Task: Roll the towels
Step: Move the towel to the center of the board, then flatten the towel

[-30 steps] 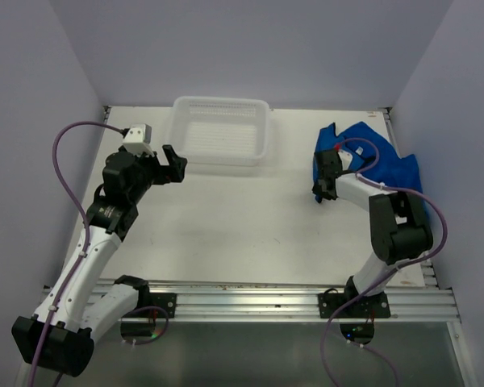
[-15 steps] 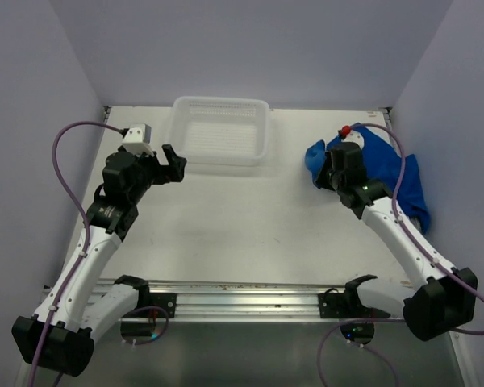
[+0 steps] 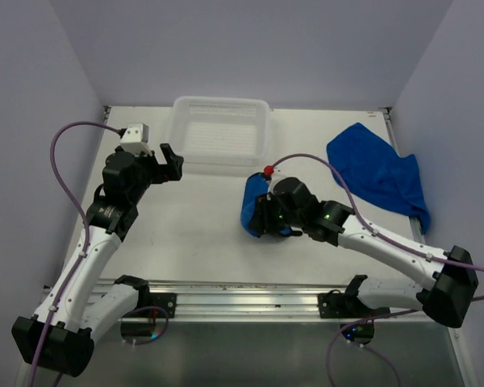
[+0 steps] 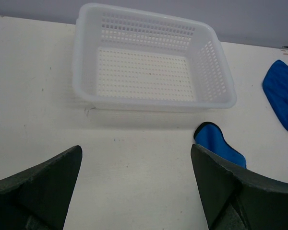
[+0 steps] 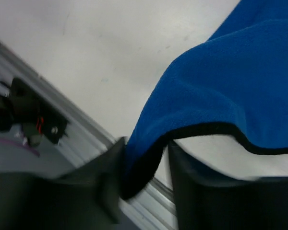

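Observation:
One royal-blue towel (image 3: 253, 206) is bunched at mid-table, in front of the white basket (image 3: 222, 103). My right gripper (image 3: 266, 219) is at it. In the right wrist view this towel (image 5: 221, 96) hangs over the table, its black-edged hem between the fingers of the right gripper (image 5: 146, 144). The hem rests against the left finger, with a thin gap to the right one, so the jaws stand slightly open. A second towel (image 3: 379, 173) lies spread at the back right. My left gripper (image 3: 170, 162) hovers wide open and empty, left of the basket.
The left wrist view shows the basket (image 4: 153, 103) with nothing in it, the bunched towel (image 4: 216, 141) just in front of its right corner, and the spread towel (image 4: 283, 96) at the far right. A metal rail (image 3: 250, 302) runs along the near table edge.
My right arm has swung from the back right to mid-table, bringing one towel with it. The other towel stayed behind and lies spread. The left arm has not moved.

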